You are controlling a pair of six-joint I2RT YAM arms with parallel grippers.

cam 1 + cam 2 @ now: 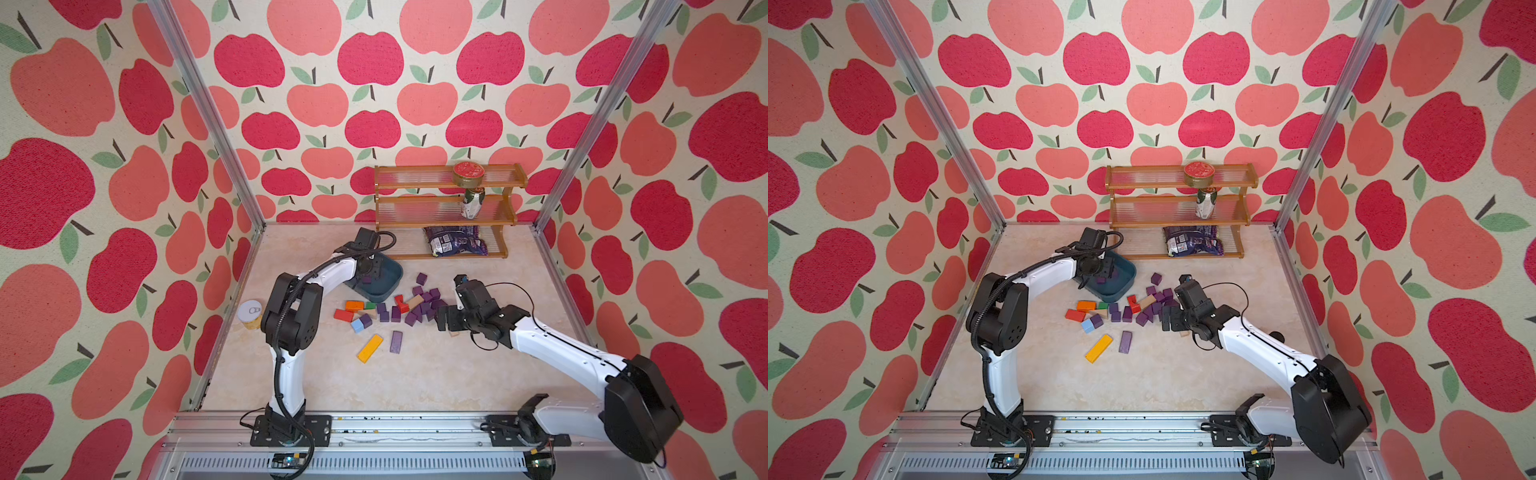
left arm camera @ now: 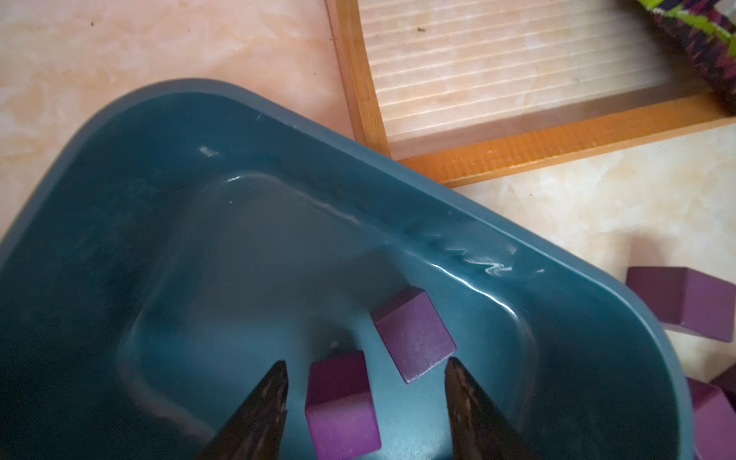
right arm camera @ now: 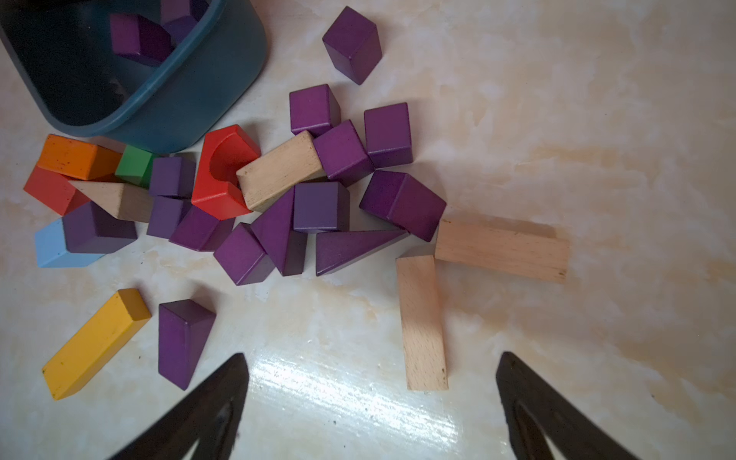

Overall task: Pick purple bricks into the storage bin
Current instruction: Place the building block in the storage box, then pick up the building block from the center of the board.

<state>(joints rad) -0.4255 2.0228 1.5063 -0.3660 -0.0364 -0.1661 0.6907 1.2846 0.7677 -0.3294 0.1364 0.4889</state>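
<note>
In both top views the storage bin (image 1: 384, 291) sits on the bench (image 1: 415, 374) just in front of the rack (image 1: 415, 199), and the left gripper (image 1: 374, 272) is down inside it. Most of the purple bricks (image 1: 424, 307) lie heaped beside the bin, mixed with coloured and tan blocks. The right gripper (image 1: 442, 322) hangs at the heap's edge.

In the left wrist view, the left gripper's jaws stand partly apart and hold nothing. One purple cube (image 2: 342, 406) rests on the bin floor between them, clear of both fingers as far as we can tell. A second cube (image 2: 414, 334) lies just beside it. We see nothing else in the bin.

In the right wrist view, the right gripper's jaws are spread wide over the end of a tan block, empty. To us the bricks look light, rigid and matte, so neither slippery nor fragile. We would take cubes on two opposite flat faces, and the lone cube (image 3: 352, 44) is the freest. The wedge (image 3: 181, 338) should, we judge, be held by its flat parallel ends, never the slope. Bricks packed against the red arch (image 3: 223, 171) and the tan block (image 3: 278, 171) leave little finger room.
</note>
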